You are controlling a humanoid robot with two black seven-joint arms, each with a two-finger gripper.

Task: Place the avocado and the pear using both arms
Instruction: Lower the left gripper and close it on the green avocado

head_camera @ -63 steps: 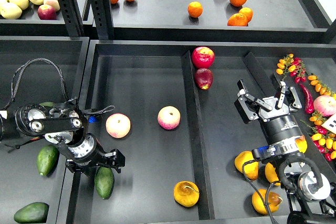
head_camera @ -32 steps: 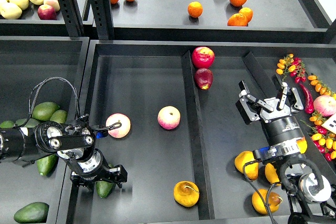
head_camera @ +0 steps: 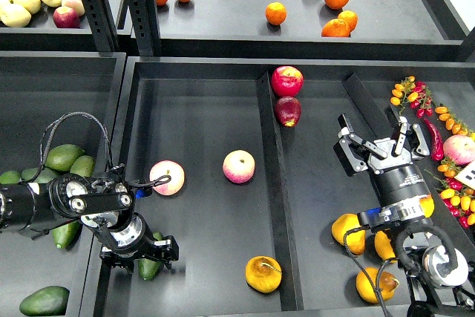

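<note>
The left gripper [head_camera: 146, 255] sits low over the avocado [head_camera: 151, 264]; I cannot tell if it grasps it. The right gripper [head_camera: 377, 139] is released, well apart from the pear [head_camera: 263, 274] in the middle tray.

Pretty even overhead light from my head view, soft shadows under the fruit, dark trays [head_camera: 208, 109] slightly glossy, everything sharp.

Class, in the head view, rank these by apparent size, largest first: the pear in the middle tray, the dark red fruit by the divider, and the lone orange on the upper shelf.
1. The pear, though nearest the camera.
2. The dark red fruit.
3. The lone orange, farthest away, so perhaps understated.
</note>
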